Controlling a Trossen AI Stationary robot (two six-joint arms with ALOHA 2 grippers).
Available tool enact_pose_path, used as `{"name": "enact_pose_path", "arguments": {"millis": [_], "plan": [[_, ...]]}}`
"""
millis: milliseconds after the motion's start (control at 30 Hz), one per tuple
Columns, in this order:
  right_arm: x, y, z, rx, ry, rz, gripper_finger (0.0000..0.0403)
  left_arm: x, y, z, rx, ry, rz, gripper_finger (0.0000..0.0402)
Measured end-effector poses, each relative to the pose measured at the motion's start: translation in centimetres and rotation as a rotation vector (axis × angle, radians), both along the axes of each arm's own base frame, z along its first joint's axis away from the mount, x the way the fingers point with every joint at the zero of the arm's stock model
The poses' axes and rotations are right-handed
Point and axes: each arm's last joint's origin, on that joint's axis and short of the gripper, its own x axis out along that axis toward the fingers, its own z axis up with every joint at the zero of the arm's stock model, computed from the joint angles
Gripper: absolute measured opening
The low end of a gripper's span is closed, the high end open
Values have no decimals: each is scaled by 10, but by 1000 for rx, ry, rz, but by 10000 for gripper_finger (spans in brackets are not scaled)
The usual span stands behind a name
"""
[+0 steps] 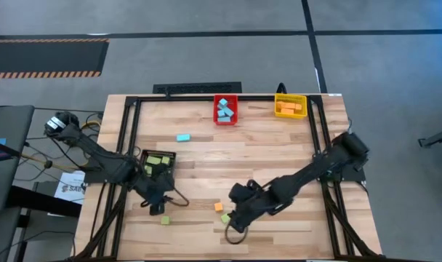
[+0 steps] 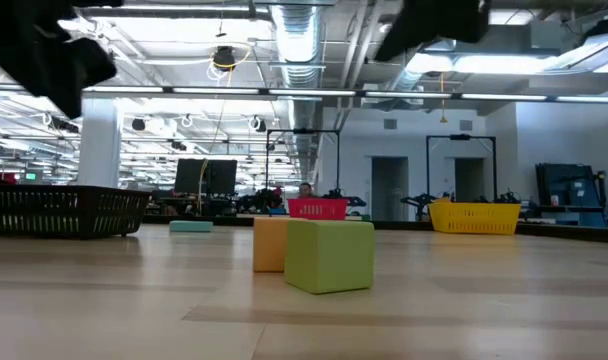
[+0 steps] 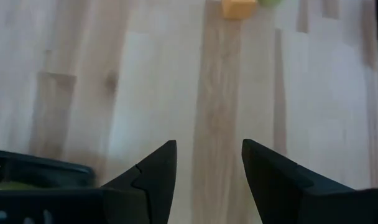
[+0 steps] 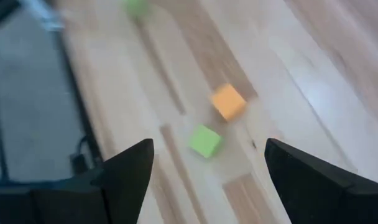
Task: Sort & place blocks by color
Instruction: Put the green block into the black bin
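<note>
On the light wooden surface (image 1: 279,145), a small orange cube block (image 1: 219,207) and a small green cube block (image 1: 225,217) sit side by side near the front edge. The right pincer (image 4: 204,165) hovers just above them, spread wide and empty. The left pincer (image 3: 207,162), also parted and empty, hangs beside the black slotted bin (image 1: 158,163) holding green blocks. Another green block (image 1: 164,220) lies near it.

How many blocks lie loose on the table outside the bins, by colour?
light blue block: 1
orange block: 1
green blocks: 2
Total: 4
</note>
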Motion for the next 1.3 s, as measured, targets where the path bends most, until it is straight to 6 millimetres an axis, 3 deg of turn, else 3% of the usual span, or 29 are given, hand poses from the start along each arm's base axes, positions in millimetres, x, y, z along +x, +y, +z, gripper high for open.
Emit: {"name": "enact_pose_path", "arguments": {"millis": [133, 300, 533, 1300], "plan": [[17, 9, -15, 72, 138, -179, 329, -5, -14, -5, -44, -45, -63, 169], [43, 21, -39, 84, 220, -265, 329, -7, -21, -12, -54, -91, -91, 169], [72, 17, -65, 139, 365, -384, 329, -7, -21, -13, -62, -94, -85, 169], [70, 31, -88, 119, 336, -382, 329, -4, -23, -10, -76, -146, -71, 169]]}}
